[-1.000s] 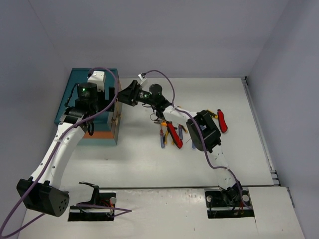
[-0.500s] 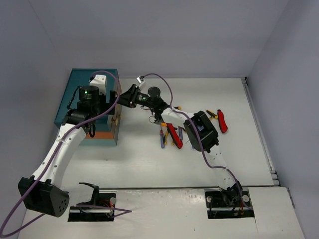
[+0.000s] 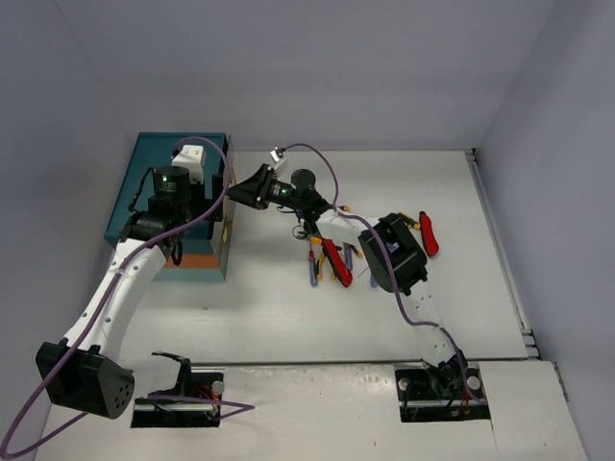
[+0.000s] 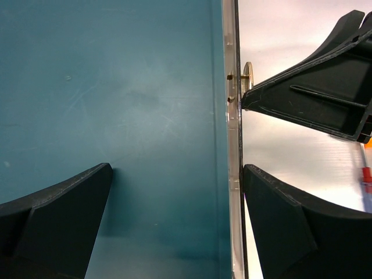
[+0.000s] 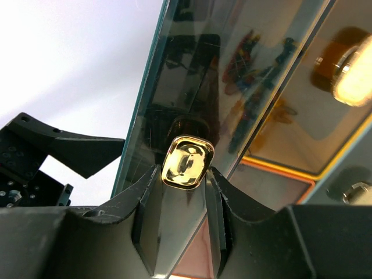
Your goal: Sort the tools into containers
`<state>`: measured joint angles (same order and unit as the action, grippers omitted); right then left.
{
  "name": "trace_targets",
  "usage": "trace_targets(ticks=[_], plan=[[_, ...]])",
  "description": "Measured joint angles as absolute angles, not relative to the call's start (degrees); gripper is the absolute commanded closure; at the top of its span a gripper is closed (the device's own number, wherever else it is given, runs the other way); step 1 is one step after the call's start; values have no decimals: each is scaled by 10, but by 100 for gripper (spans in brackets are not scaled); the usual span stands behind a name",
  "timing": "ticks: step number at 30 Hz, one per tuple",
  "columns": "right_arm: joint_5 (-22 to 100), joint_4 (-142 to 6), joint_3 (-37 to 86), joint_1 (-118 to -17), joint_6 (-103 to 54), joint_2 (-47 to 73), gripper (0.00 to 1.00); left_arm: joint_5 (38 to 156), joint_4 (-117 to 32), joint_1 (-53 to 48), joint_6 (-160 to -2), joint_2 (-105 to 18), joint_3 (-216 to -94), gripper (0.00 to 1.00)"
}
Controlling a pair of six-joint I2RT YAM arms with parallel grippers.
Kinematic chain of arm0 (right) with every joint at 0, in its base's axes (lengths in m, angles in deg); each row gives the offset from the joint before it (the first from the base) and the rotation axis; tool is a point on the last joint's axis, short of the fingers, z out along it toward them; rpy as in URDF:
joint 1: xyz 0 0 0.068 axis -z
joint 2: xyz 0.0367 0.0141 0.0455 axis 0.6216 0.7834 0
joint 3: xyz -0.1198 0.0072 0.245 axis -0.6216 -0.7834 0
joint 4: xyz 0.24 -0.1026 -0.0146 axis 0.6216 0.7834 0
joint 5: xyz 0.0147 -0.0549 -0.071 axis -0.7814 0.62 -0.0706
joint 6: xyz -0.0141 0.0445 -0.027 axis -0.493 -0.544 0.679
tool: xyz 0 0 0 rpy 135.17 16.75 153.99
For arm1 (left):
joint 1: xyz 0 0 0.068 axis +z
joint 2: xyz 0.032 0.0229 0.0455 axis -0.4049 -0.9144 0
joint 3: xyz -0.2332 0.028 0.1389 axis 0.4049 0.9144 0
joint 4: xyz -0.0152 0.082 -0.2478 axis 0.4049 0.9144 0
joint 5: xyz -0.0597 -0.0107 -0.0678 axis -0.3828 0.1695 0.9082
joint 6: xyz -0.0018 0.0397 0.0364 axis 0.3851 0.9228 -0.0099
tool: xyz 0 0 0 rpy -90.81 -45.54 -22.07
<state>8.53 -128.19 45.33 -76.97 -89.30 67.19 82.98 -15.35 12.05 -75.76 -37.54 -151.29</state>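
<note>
Since a second ago, my right gripper point(image 5: 185, 175) has narrowed onto the brass knob point(image 5: 187, 161) on the front of the teal chest point(image 3: 154, 146), upper left of the top view, and now pinches it. My left gripper point(image 4: 174, 226) hangs spread wide over the chest's top edge, holding nothing. Mid-frame, the tools point(image 3: 329, 257) lie on the table point(image 3: 288, 317).

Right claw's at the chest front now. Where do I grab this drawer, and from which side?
Grip the brass knob, coming straight at the drawer front. It is the only part standing proud of that flat face; the right claw has a finger on each side of it.
</note>
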Motion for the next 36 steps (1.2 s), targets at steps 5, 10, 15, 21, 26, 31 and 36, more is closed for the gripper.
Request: trace_targets(ticks=[5,10,15,21,26,31,36], plan=[[78,-1283,415,-759,-891,645,100,859,-158,120,-771,-375,-1511,11],[76,-1287,378,-752,-887,620,100,884,-160,120,-774,-375,-1511,11],[61,-1292,340,-740,-882,591,100,919,-161,119,-783,-371,-1512,11],[32,-1296,327,-727,-878,581,100,963,-154,121,-789,-370,-1521,11],[6,-1292,319,-702,-873,581,100,968,-152,148,-785,-359,-1547,11],[3,-1293,320,-688,-872,582,100,967,-153,153,-781,-337,-1553,11],[3,-1293,320,-687,-872,582,100,933,-153,152,-769,-340,-1553,11]])
